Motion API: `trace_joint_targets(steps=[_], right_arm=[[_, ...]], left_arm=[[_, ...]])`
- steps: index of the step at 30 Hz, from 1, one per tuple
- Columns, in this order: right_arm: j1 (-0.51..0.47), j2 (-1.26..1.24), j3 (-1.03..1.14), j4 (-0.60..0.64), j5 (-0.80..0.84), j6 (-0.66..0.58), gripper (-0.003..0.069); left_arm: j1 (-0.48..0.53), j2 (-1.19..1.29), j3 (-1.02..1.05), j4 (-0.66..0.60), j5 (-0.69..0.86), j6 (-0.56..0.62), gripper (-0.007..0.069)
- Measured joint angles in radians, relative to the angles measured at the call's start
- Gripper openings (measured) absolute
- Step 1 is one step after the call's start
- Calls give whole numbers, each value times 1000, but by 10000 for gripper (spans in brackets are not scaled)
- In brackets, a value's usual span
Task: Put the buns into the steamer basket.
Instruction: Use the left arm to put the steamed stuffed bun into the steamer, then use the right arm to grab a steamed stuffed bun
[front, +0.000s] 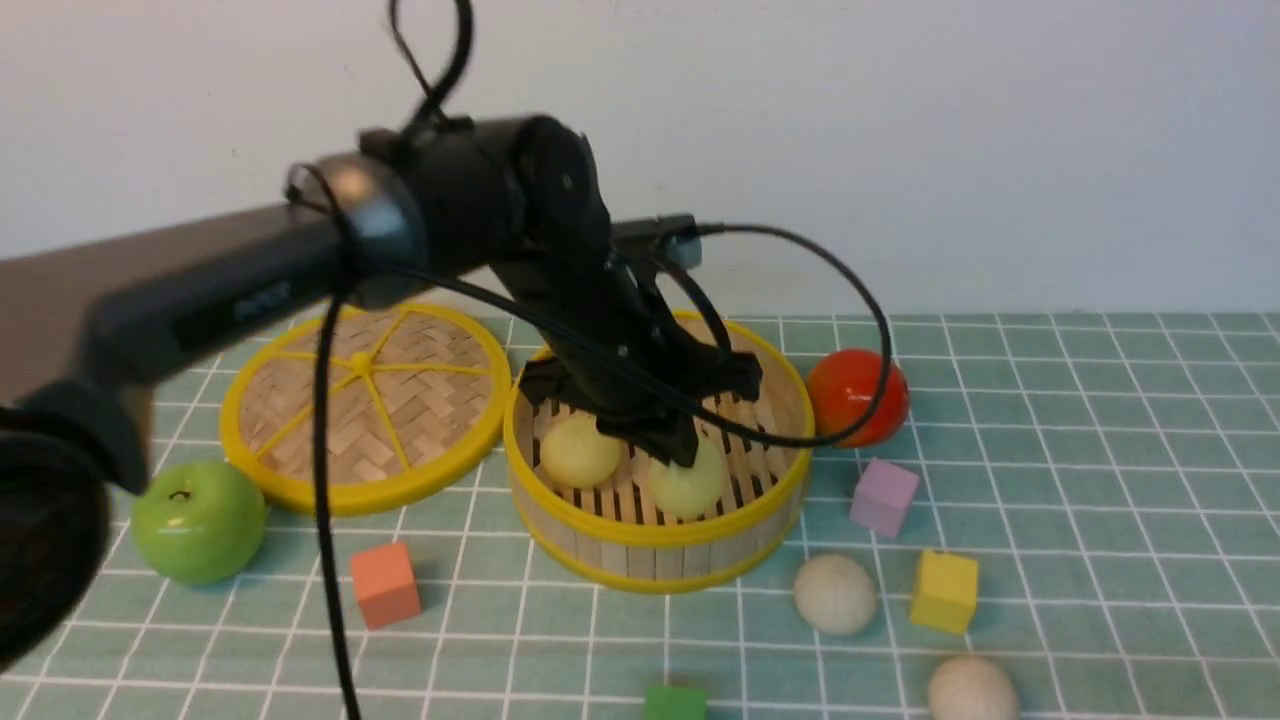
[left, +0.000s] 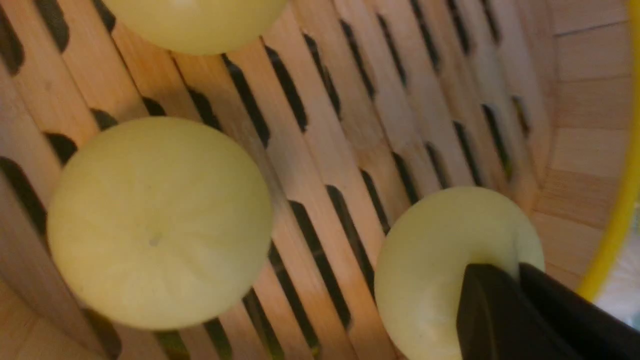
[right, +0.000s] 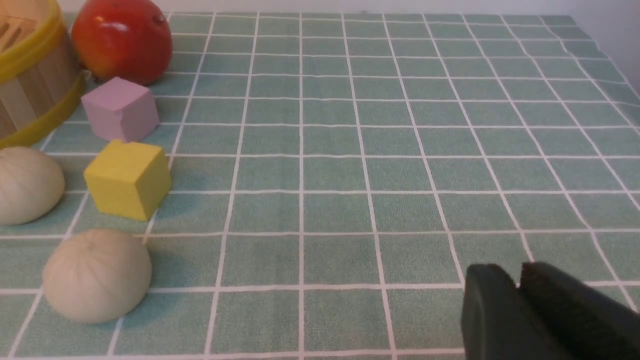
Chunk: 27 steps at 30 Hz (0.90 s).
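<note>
Buns (left: 160, 222): three pale yellow-green, matte, faintly pleated, on the slatted floor of the steamer basket (front: 655, 535) at frame centre; two off-white buns (front: 835, 595) on the checked cloth (front: 1100, 450), lower right. Left gripper (front: 680, 450) inside the basket, jaws closed on a pinch of one bun. Right gripper (right: 520, 285) jaws part open, holding nothing.

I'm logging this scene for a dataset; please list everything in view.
Green buns: three, yellow-green, in basket.
White buns: two, off-white, cloth, right of basket.
Basket: one, bamboo with yellow rims, centre.
Lid: one, yellow-rimmed, left of basket.
Apple: one, green, near left.
Fruit: one, red, beside basket's right.
Cubes: four, orange, purple, yellow, green, scattered on cloth.
Cloth: one, green checked, under everything.
Left end effector: one, black, shut, inside basket.
Right end effector: one, black, part open, over cloth.
</note>
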Motion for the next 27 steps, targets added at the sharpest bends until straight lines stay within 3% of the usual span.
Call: trace_joint_targets(steps=[5, 8, 15, 18, 22, 27], right_arm=[[0, 0, 0, 0, 0, 0, 114], [0, 0, 0, 0, 0, 0, 114], [0, 0, 0, 0, 0, 0, 114], [0, 0, 0, 0, 0, 0, 114], [0, 0, 0, 0, 0, 0, 114], [0, 0, 0, 0, 0, 0, 114]], left_arm=[[0, 49, -2, 18, -29, -67, 31], [-2, 49, -8, 31, -46, -85, 97], [-7, -20, -8, 82, 56, -89, 367], [-7, -181, -8, 150, 142, -89, 475], [-7, -414, -8, 218, 252, -89, 503], [-7, -646, -4, 286, 352, -106, 470]])
